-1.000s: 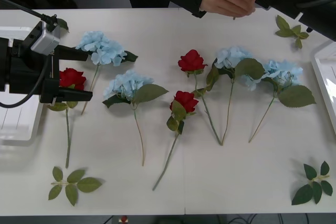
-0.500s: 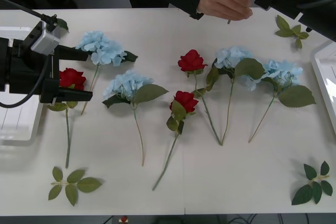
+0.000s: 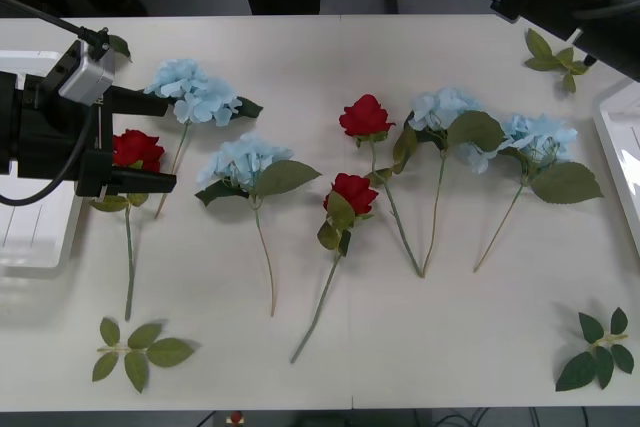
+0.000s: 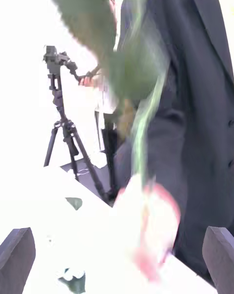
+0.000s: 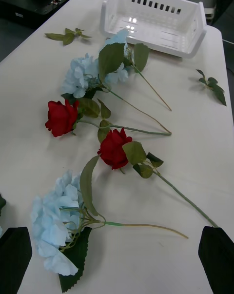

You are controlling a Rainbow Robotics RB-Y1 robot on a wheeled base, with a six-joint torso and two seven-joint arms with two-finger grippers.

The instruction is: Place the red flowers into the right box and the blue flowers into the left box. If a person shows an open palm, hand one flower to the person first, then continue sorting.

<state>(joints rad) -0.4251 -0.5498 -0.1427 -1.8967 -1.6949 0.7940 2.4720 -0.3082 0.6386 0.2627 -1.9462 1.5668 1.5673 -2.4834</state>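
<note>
You have three red flowers [image 3: 365,116] and four blue flowers [image 3: 243,161] unsorted on the desk [image 3: 420,337] beside the right box [image 3: 612,137]; both open end effectors, left [image 5: 117,257] and right [image 4: 119,257], hold nothing.

From my front camera the table [image 3: 300,347] is evenly and brightly lit from above, with only faint, soft shadows under the stems and leaves and a sharp picture right to the edges. My right wrist feed is badly overexposed: the background is blown out to white, and the stem [image 4: 141,128] and the person's hand [image 4: 146,225] close to the lens are smeared and out of focus. My left wrist feed is crisp, with glare on the floor of the right box [image 5: 156,30].
</note>
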